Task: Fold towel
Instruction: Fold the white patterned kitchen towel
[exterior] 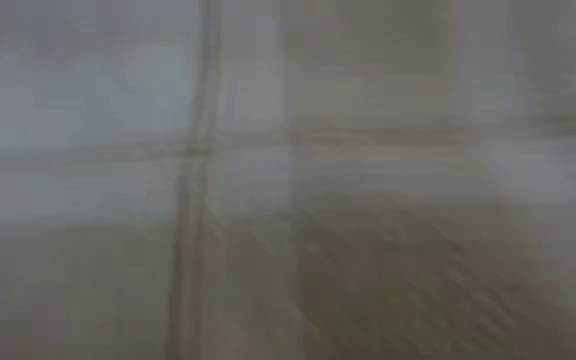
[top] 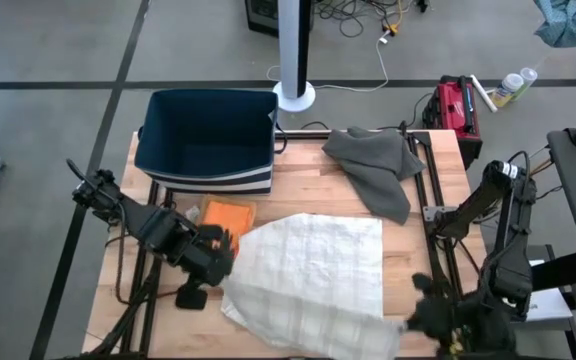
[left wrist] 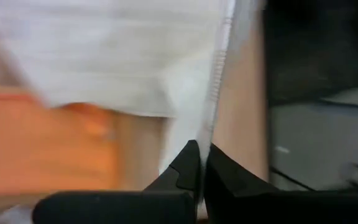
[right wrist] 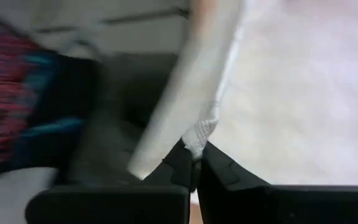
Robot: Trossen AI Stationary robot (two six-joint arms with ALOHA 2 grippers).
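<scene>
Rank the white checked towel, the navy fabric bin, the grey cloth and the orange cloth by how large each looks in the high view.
1. White checked towel
2. Navy fabric bin, looks somewhat smaller
3. Crumpled grey cloth
4. Orange cloth, partly hidden under the towel, so its full size is unsure

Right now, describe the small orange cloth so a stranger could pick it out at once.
Start at the dark blue bin at the wooden table's back left. Just in front of it lies the orange cloth, partly tucked under the white towel's edge. It is the only bright orange item; the grey cloth lies right.
</scene>
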